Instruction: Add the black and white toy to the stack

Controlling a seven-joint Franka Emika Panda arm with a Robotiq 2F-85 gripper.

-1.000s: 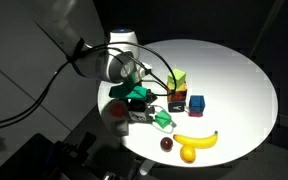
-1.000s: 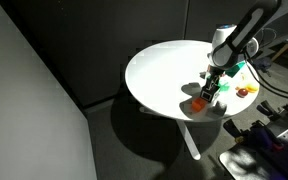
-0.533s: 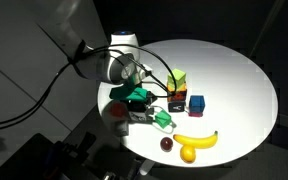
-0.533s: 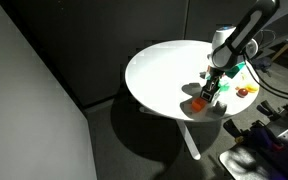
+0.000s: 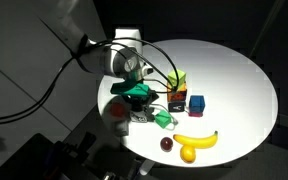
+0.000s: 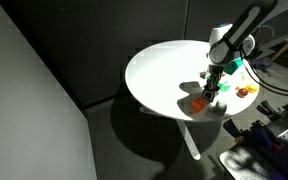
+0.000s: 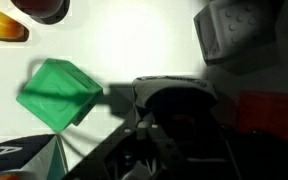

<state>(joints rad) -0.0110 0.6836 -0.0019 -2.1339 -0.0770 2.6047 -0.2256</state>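
The black and white toy [image 7: 172, 91] shows in the wrist view as a dark cube with a pale top edge, sitting between my gripper's [image 7: 176, 118] fingers, which are closing on it. In both exterior views the gripper [image 5: 138, 96] [image 6: 214, 88] hangs just above the table near its edge, and the toy shows below its fingers. The stack [image 5: 177, 80], a yellow-green cube over a dark orange and black block, stands a short way beyond the gripper, toward the table's middle.
A dark flat block [image 5: 174, 102] with a blue cube [image 5: 196, 103] sits beside the stack. A green block [image 5: 164, 118] [image 7: 59, 95], a banana [image 5: 196, 140], a yellow fruit [image 5: 188, 153] and a dark red fruit [image 5: 167, 143] lie near the rim. A red object [image 5: 114, 110] and a grey block [image 7: 234, 30] are close by.
The fingers are closing in around the black and white toy, and the arm has barely moved. Other objects have not moved.
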